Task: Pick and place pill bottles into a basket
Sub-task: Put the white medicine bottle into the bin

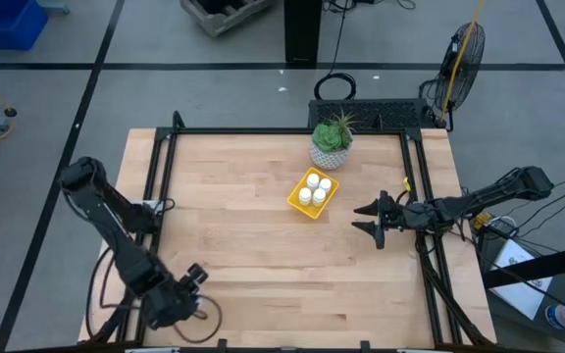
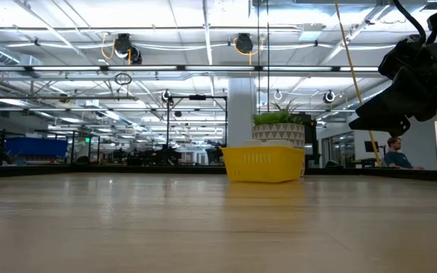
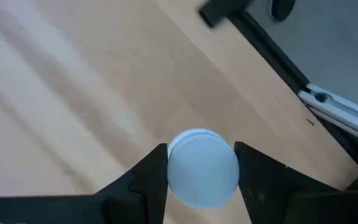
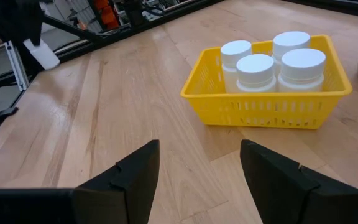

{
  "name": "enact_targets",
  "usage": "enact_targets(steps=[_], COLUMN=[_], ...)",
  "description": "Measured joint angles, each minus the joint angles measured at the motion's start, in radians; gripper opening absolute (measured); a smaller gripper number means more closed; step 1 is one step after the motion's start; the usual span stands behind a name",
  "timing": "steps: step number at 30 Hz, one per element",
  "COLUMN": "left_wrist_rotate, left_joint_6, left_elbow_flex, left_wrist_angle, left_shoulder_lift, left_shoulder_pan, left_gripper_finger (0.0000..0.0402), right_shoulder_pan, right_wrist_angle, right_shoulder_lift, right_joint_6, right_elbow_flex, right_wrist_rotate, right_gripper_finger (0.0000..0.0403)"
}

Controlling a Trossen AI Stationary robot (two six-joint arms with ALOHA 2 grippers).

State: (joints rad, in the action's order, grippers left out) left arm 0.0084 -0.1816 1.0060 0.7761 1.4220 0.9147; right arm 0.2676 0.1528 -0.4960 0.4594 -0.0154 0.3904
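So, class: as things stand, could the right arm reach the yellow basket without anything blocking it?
Probably yes. The right gripper hangs open just beside the yellow basket, with only bare table between them. The potted plant stands behind the basket, off that path, and the left gripper is far away at the near corner.

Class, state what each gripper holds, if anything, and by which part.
The left gripper clamps a pill bottle across its white cap, fingers on opposite sides. The right gripper is open, holding nothing.
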Motion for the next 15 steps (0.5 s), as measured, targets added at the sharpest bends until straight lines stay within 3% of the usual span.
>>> enact_targets(steps=[5,15], left_wrist_rotate=[0.012,0.025], left_joint_6=[0.088,0.128], left_elbow_flex=[0.147,0.388], left_wrist_angle=[0.115,0.140], left_shoulder_lift=[0.000,-0.001], left_shoulder_pan=[-0.147,-0.529], left_gripper_finger=[0.0166,0.0166], right_shoulder_pan=[0.000,0.000], right_wrist_angle=[0.000,0.000], right_shoulder_lift=[0.000,0.000], right_joint_6=[0.000,0.000], right_elbow_flex=[0.000,0.000], right_wrist_rotate=[0.000,0.000], right_gripper_finger=[0.0215,0.0215])
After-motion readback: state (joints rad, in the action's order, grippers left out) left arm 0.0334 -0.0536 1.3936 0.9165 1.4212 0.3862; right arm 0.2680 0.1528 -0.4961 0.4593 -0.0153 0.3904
